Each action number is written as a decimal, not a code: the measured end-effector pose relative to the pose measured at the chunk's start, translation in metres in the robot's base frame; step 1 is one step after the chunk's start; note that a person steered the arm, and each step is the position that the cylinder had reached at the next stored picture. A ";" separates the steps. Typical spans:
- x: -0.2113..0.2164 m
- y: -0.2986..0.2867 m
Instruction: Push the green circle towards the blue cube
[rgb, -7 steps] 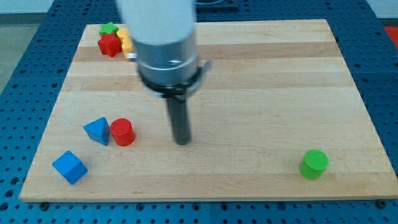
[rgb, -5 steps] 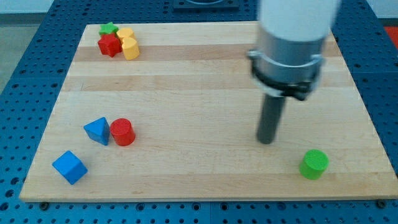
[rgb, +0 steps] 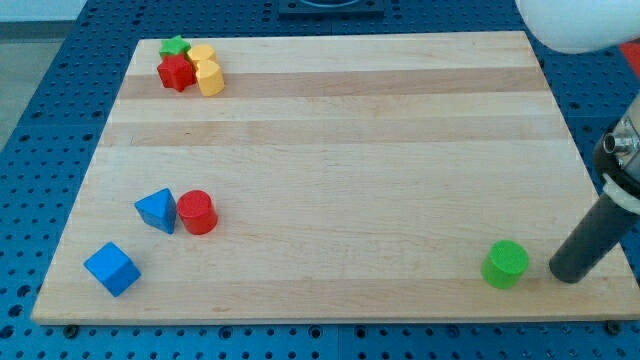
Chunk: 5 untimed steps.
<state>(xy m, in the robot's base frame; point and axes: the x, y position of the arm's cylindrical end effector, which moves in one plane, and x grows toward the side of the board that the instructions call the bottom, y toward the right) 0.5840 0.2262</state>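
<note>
The green circle (rgb: 505, 264) lies near the board's bottom right corner. The blue cube (rgb: 111, 268) lies near the bottom left corner, far across the board from it. My tip (rgb: 566, 275) rests on the board just to the right of the green circle, with a small gap between them. The dark rod slants up to the view's right edge.
A blue triangle (rgb: 156, 210) and a red cylinder (rgb: 197, 212) touch each other above and right of the blue cube. A green star (rgb: 175, 46), a red star (rgb: 176, 72) and yellow blocks (rgb: 206, 69) cluster at the top left. The wooden board (rgb: 330, 130) sits on a blue perforated table.
The rod has swept from the board's left-centre to the right and downward, ending just right of the green circle. No block has moved.
</note>
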 end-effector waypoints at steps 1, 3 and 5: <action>0.000 -0.038; 0.000 -0.107; -0.002 -0.181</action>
<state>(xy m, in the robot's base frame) 0.5815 0.0457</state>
